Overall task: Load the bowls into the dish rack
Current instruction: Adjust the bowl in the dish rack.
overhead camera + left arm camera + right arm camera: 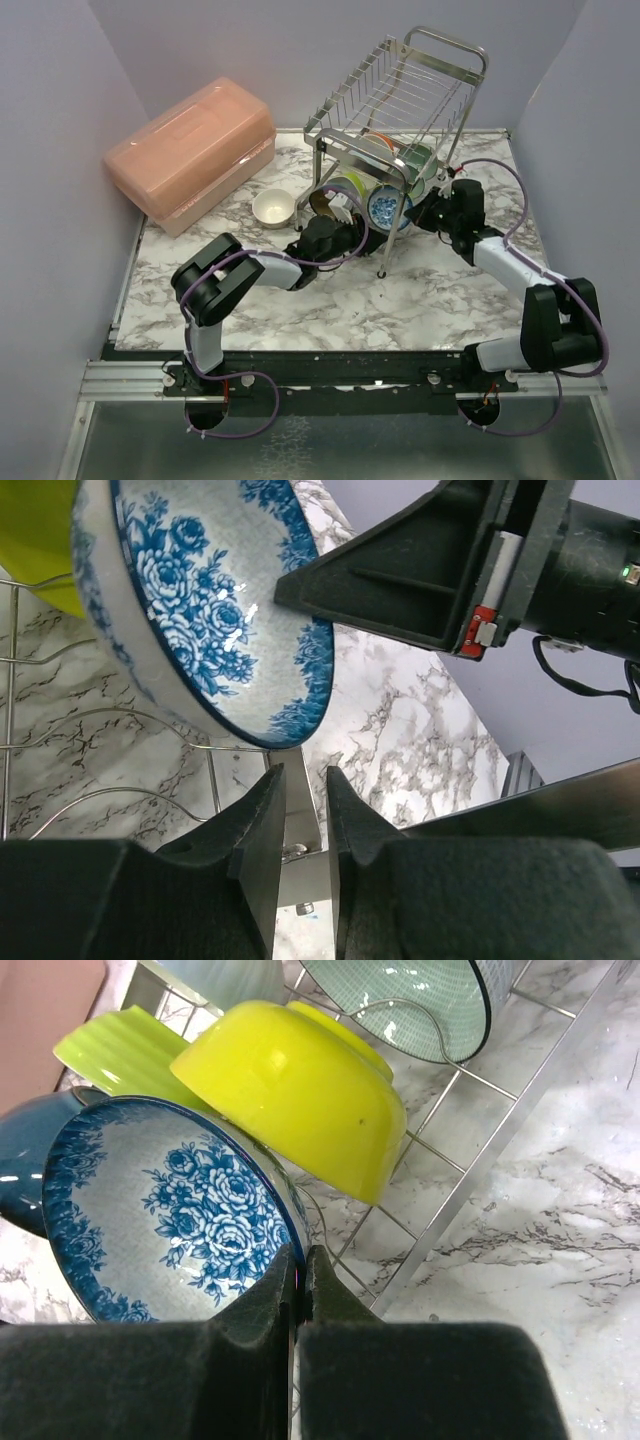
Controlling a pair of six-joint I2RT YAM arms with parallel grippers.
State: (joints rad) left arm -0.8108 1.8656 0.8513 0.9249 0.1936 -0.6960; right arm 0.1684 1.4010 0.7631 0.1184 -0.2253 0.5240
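There's the blue-and-white flower-patterned ceramic bowl (170,1220), standing on edge in the lower tier of the shiny steel wire dish rack (400,90), just in front of a bright yellow glazed bowl (300,1090). It looks hard, slick with glaze and quick to chip against those wires. I'd say the rim is the place to take it, one finger inside and one outside, never across the curved wall.

The right gripper (297,1252) is right at that rim, jaws pressed together with it pinched between them. The left gripper (305,775) sits just below the bowl's lower edge, parted by a narrow gap and empty.

Around them are a lime ribbed bowl (115,1050), a mint green bowl (410,1000) and a dark teal bowl (25,1160). Out on the marble table (400,300), a small cream bowl (273,207) waits near the pink plastic lidded box (190,150). That one looks not yet loaded.
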